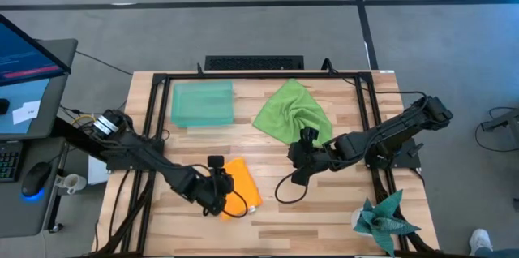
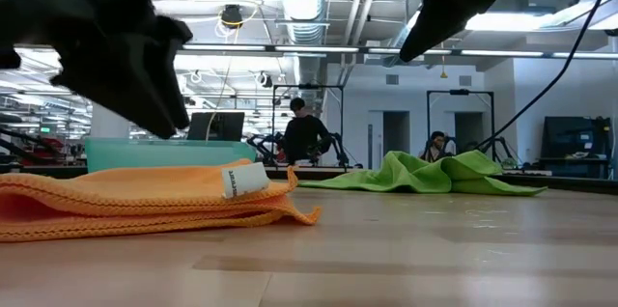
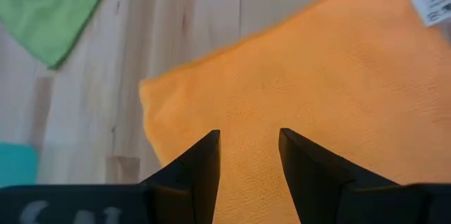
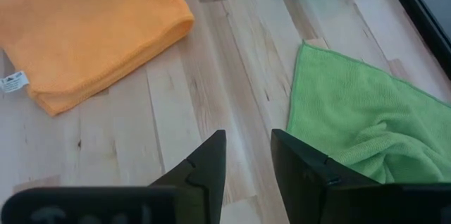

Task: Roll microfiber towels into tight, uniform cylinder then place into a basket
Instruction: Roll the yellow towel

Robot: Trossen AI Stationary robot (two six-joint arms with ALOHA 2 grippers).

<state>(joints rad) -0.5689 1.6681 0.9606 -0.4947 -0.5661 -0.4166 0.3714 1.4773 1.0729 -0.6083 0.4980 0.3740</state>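
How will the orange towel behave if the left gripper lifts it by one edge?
The orange towel lies folded in soft layers, so it would probably droop and unfold. Being thin cloth, it looks light. Its nap may drag on the wooden table rather than slide.

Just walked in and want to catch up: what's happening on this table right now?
Two robot arms are working on towels. The left gripper hovers with open jaws over the folded orange towel near the table's front. The right gripper, also open and holding nothing, sits beside the crumpled green towel. The mint-green basket at the back holds no towel yet, and neither towel is rolled. A dark teal plant stands at the front right corner.
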